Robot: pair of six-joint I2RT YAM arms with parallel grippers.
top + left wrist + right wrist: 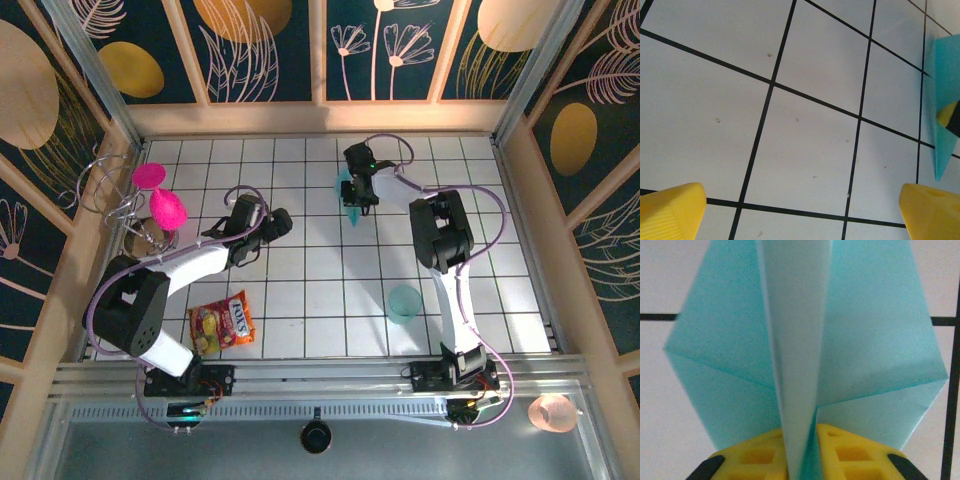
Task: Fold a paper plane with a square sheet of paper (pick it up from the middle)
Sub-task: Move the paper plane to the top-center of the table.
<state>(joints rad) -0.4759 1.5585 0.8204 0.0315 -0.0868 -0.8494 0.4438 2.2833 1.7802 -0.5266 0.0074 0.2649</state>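
Note:
The paper plane [351,207] is a light-blue folded dart standing on the tiles at the back centre. In the right wrist view its two wings [875,340] spread left and right, and its centre fold rises between my yellow fingers [850,450]. My right gripper [358,190] [802,445] is slightly open around that centre fold, and opening. My left gripper [268,226] [802,215] is open wide over bare tiles, about two tiles to the left of the plane, with nothing between its fingertips. The plane [942,90] shows at the right edge of the left wrist view.
A translucent teal cup [404,303] stands near the right arm's base side. A candy bag [222,324] lies front left by the left arm. Pink objects [163,203] and a wire rack [105,190] sit at the far left. Low walls [320,118] ring the tiled floor.

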